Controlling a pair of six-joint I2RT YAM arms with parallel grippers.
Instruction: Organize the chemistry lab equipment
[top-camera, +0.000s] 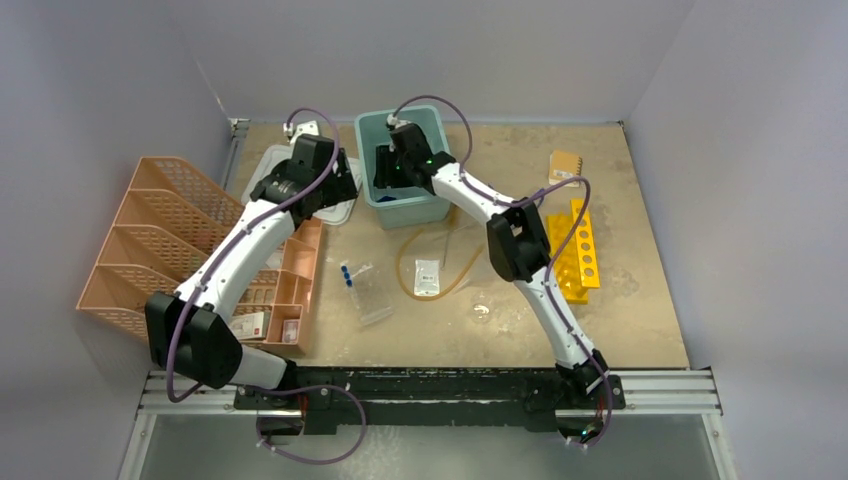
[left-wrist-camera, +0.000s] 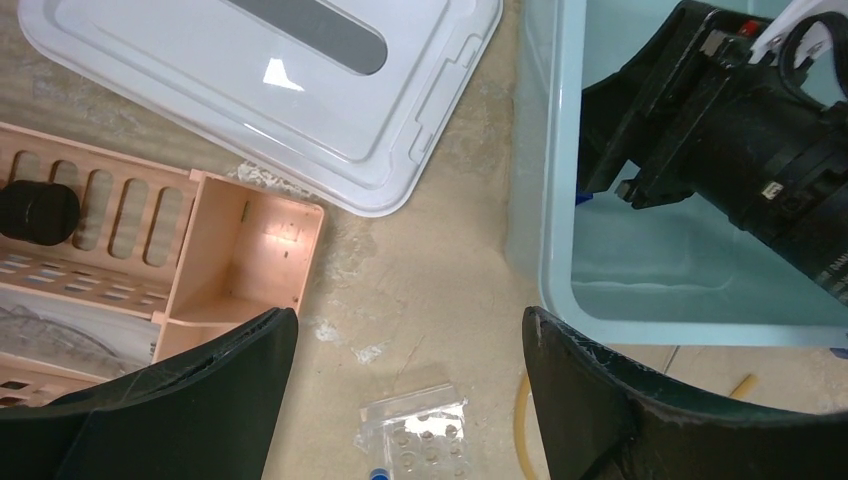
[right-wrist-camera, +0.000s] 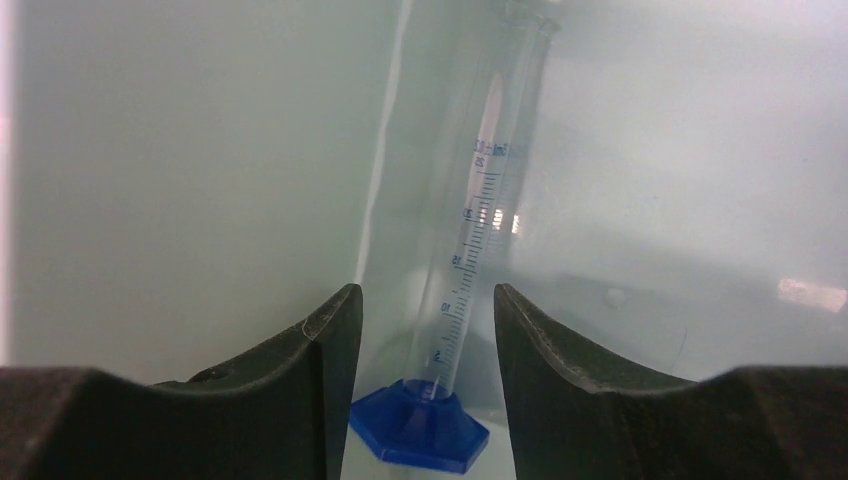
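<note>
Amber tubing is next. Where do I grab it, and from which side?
Pinch the amber rubber tubing on its loop's left arc, straight down from above, jaws straddling the tube. It lies flat, and that stretch is bare; the white packet lies inside the loop.

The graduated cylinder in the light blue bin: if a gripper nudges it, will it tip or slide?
Probably slides: the cylinder is already lying on its side. Its clear, smooth wall may be slippery and perhaps fragile.
</note>
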